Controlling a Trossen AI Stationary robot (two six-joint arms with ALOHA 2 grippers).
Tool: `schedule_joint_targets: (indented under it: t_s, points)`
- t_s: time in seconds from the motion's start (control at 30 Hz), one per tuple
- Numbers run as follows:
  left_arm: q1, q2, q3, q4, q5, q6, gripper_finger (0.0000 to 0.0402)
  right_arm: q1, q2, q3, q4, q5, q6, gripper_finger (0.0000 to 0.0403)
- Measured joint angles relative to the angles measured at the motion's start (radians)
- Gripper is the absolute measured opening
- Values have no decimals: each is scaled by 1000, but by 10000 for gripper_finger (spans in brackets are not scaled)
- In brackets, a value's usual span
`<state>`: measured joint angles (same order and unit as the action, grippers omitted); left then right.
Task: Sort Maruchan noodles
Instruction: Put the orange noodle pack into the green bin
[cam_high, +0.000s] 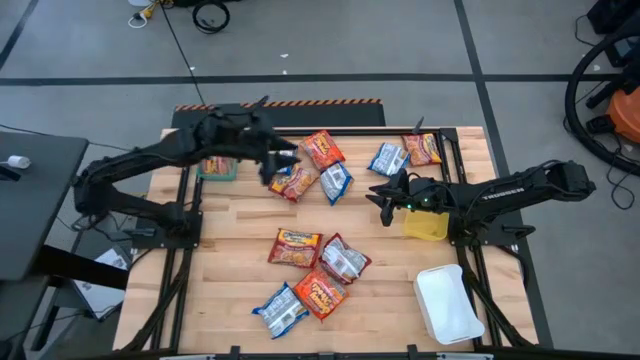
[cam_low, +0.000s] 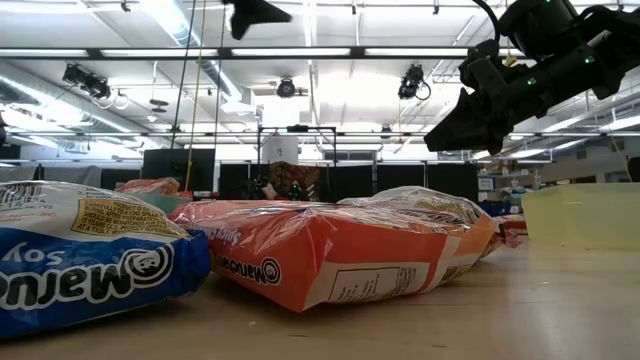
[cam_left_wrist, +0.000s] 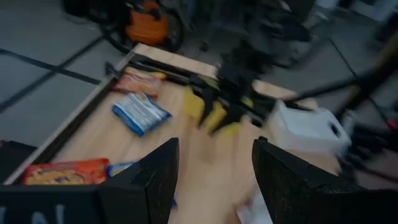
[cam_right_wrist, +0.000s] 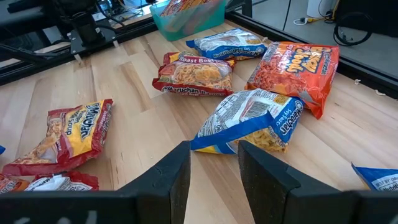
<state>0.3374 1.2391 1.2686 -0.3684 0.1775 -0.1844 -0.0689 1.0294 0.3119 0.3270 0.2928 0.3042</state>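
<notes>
Two claws hover open and empty: left claw at eleven o'clock, right claw at two. Packets overlap across the tabletop, so a pinch could snag two.

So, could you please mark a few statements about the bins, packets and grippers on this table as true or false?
1. The teal bin holds at least one packet. True.
2. The white bin is full of packets. False: no packets show in it.
3. The right gripper is clamped on a packet. False: its fingers are open with nothing between them, above bare wood beside the yellow bin.
4. The left gripper hangs open above the far cluster of packets. True.
5. A blue-and-white packet lies near the table's near edge. True.
</notes>
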Motion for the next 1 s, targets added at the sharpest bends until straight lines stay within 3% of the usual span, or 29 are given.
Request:
schedule_joint_targets:
  t_s: [0.13,0.3,0.57,0.73,0.9,1.0]
  points:
    - [-24,41,0,65,-58,-73,206,0,0,0,0,0,0,140]
    - [-42,96,0,115,-165,-7,206,0,0,0,0,0,0,140]
    - [-16,237,1,29,-146,-26,206,0,0,0,0,0,0,140]
    - [79,384,0,56,-38,-69,206,0,0,0,0,0,0,140]
    - [224,467,16,85,279,-93,206,-12,0,1,38,29,-113,140]
    - [313,495,16,107,305,-71,206,-21,0,1,70,53,-229,140]
